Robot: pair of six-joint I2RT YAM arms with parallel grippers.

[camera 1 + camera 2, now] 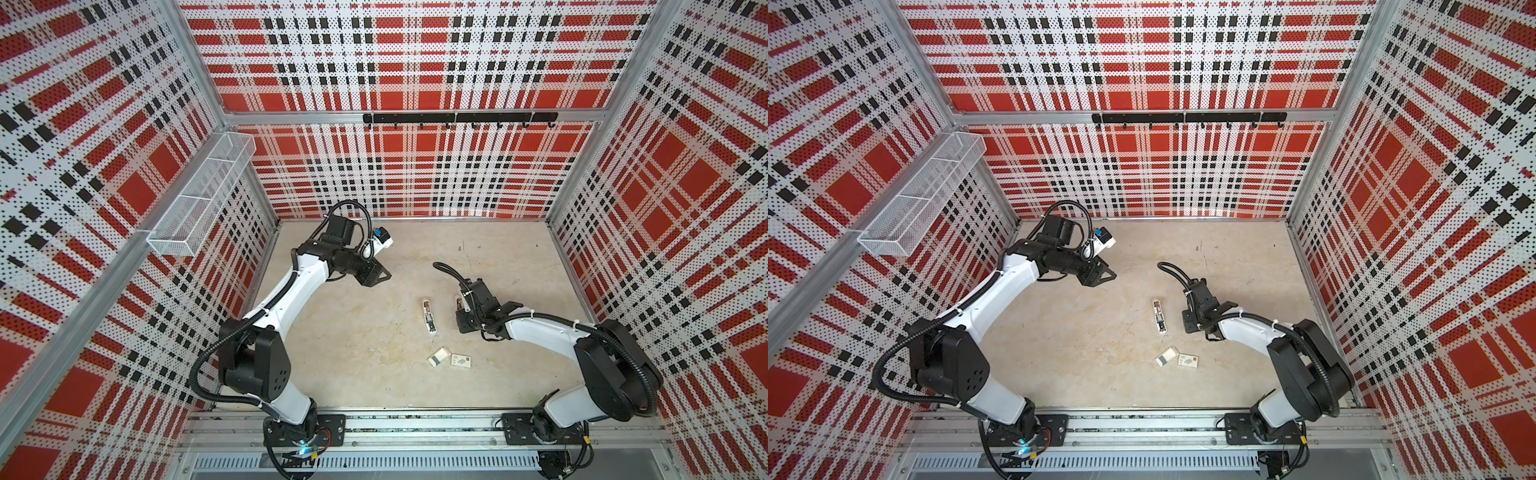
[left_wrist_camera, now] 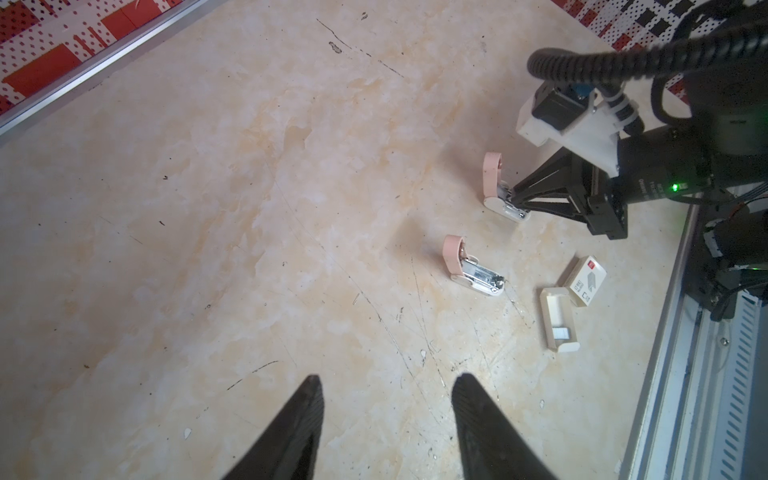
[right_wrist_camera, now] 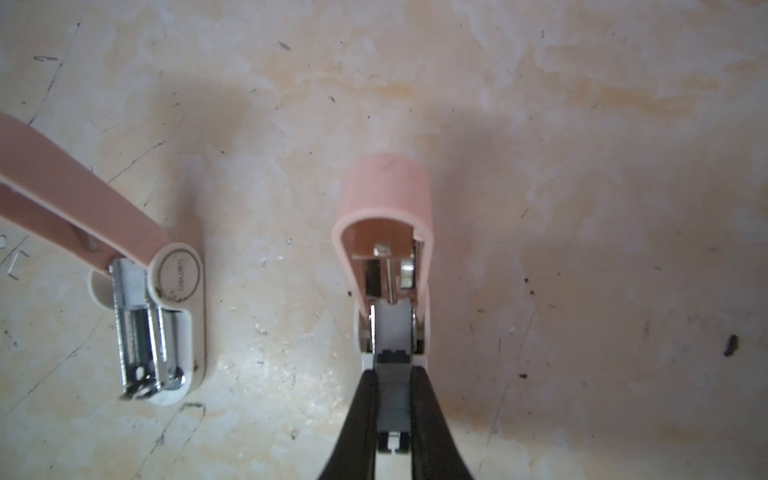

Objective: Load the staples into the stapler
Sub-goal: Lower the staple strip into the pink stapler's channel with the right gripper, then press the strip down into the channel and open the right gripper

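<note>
Pressed almost together, the right pincer (image 3: pixel 392 374) is seen closest to its wrist lens, with a grey strip of staples (image 3: pixel 392 399) pinched between its black fingers (image 3: pixel 360 415) at the mouth of an opened pink stapler (image 3: pixel 388 199), whose lid is raised. A second stapler (image 3: pixel 166 324), likewise opened, is laid just beside it on the surface (image 2: pixel 208 208). The left pincer (image 2: pixel 386 378) is held spread and empty, well apart. A white tray (image 2: pixel 547 309) and printed sleeve (image 2: pixel 586 280) are set side by side near the staplers.
</note>
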